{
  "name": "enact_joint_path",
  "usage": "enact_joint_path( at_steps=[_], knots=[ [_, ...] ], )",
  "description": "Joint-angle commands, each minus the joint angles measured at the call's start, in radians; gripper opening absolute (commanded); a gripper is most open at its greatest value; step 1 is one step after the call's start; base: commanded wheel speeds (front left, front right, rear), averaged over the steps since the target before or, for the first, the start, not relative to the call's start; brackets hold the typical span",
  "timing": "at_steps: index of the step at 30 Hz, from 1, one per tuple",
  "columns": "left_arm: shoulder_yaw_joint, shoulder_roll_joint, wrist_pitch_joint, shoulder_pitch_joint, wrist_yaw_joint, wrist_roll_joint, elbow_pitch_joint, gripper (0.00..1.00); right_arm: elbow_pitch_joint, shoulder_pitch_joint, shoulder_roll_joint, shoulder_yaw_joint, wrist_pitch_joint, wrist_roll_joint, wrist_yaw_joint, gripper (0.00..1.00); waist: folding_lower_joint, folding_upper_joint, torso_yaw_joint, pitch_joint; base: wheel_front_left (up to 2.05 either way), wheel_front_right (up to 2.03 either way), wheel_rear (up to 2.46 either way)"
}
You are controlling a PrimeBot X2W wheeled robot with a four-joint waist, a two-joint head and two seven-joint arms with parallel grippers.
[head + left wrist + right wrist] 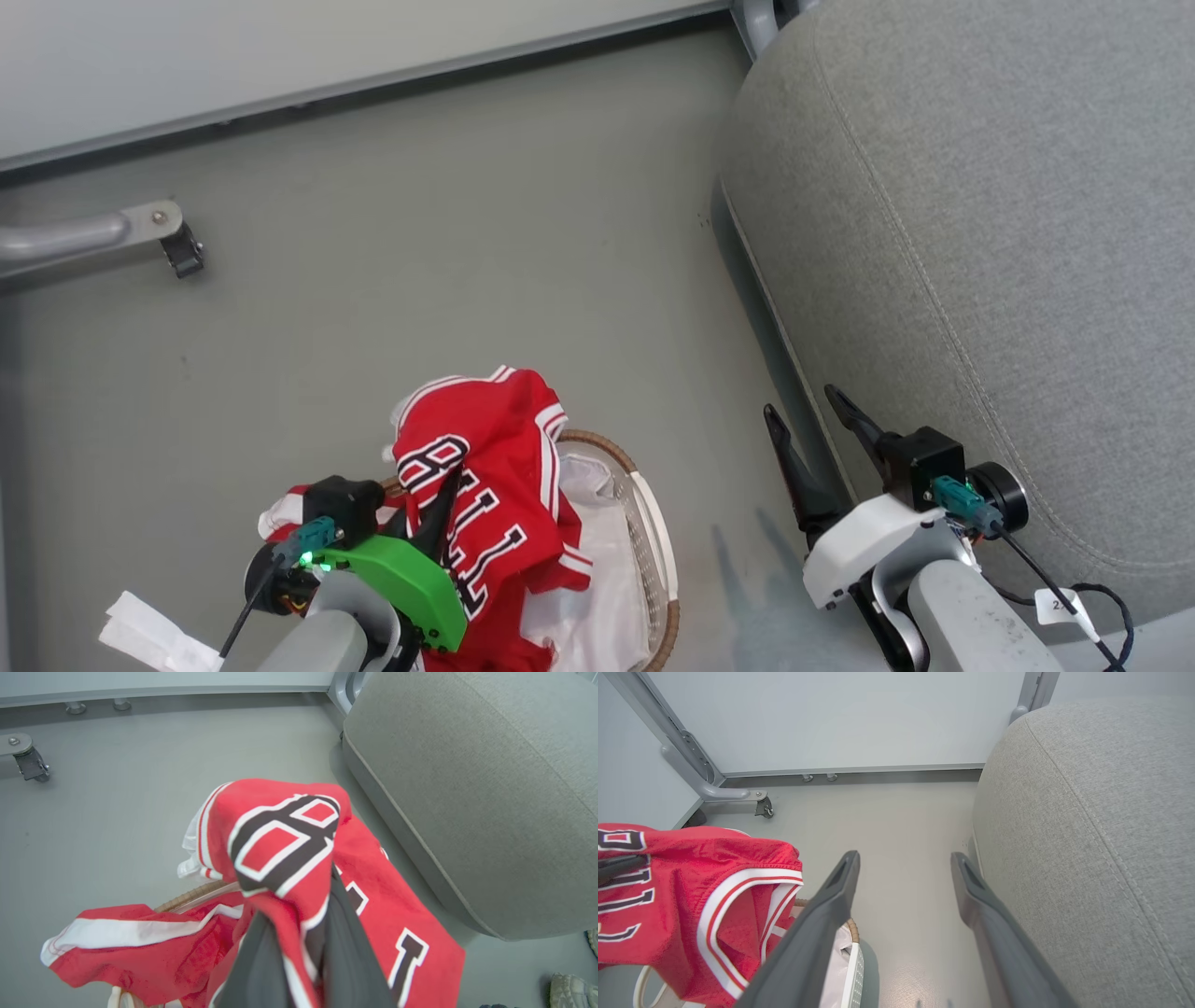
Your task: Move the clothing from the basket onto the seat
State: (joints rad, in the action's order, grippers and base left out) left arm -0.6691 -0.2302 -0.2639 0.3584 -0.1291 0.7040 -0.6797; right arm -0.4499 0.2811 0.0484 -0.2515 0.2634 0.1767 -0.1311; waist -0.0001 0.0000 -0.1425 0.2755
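Red jersey point(509, 439), black-and-white lettered, white-trimmed, crumpled

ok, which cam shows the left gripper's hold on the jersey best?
Left wrist view: the jersey is pinched in the shut left gripper, lettering facing the camera. Head view shows it draped over the basket, grip partly hidden. Right wrist view shows its striped armhole from the side.

The red sports jersey point(509, 439) with white stripe trim bears black characters outlined in white. In the left wrist view a large "B" stands on its raised fold. In the head view that "B" sits above creased letters reading roughly "ULL". In the right wrist view "ULL" runs below a cut-off character. A small white paper tag point(1058, 605) on a black cable point(1027, 560) shows a "2"; the rest is too small to read.
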Motion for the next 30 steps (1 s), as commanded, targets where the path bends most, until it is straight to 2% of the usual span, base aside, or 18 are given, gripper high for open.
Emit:
enact_joint_path(
  at_steps=[1,15,22,26,30],
  knots=[
    [0.028,0.003,-0.001,-0.021,-0.003,-0.03,0.029,0.0,-0.002,-0.022,0.005,0.001,0.002,0.002,0.001,1.0,0.0001,0.0,0.043,-0.098,0.0,0.0,0.0],
    [0.264,0.033,-0.001,-0.06,-0.003,-0.239,0.369,0.0,-0.008,-0.097,0.005,-0.01,0.002,0.019,0.001,1.0,0.0001,0.0,0.06,-0.22,0.0,0.0,0.0],
    [0.307,0.047,-0.001,-0.065,-0.003,-0.3,0.49,0.0,-0.008,-0.113,0.005,-0.026,0.002,0.025,0.001,1.0,0.0001,0.0,0.059,-0.249,0.0,0.0,0.0],
    [0.309,0.057,-0.001,-0.075,-0.003,-0.309,0.518,0.0,0.041,-0.089,0.004,-0.085,0.002,0.035,0.001,1.0,0.0001,0.0,0.063,-0.25,0.0,0.0,0.0],
    [0.303,0.062,-0.001,-0.077,-0.003,-0.308,0.524,0.0,0.146,-0.031,0.004,-0.218,0.002,0.046,0.001,1.0,0.0001,0.0,0.065,-0.243,0.0,0.0,0.0]
  ],
)
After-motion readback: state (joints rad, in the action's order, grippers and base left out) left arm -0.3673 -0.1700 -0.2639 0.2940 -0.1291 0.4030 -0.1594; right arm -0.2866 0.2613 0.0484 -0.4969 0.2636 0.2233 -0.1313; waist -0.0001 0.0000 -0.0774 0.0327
